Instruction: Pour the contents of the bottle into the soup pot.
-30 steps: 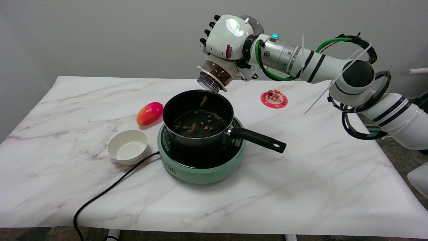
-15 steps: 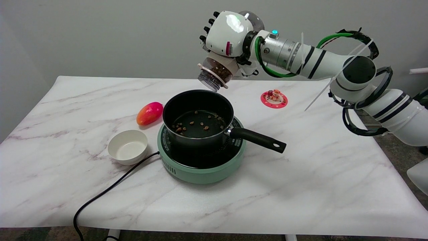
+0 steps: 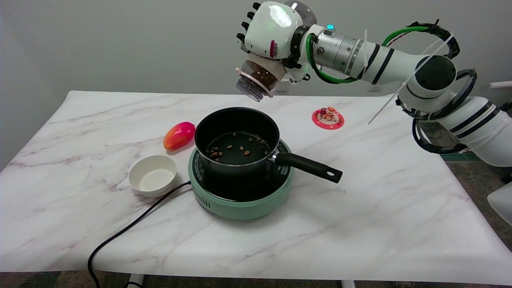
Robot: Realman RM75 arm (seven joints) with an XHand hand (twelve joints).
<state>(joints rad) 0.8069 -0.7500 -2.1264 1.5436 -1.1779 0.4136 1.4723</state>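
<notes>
My right hand grips a clear bottle high above the far rim of the black soup pot. The bottle is tilted mouth-down to the left, with brown bits still inside in its body. Several small brown pieces lie scattered on the pot's dark bottom. The pot sits on a mint-green hotplate, its black handle pointing right. Nothing is falling from the bottle's mouth.
A red-orange mango lies left of the pot. A white bowl stands at the hotplate's front left, beside its black power cord. A small red coaster with figurines sits at the back right.
The hand has lifted the tilted bottle up and away from the pot's rim. The pouring stream seen a second ago has stopped; the pieces now lie still in the pot.
</notes>
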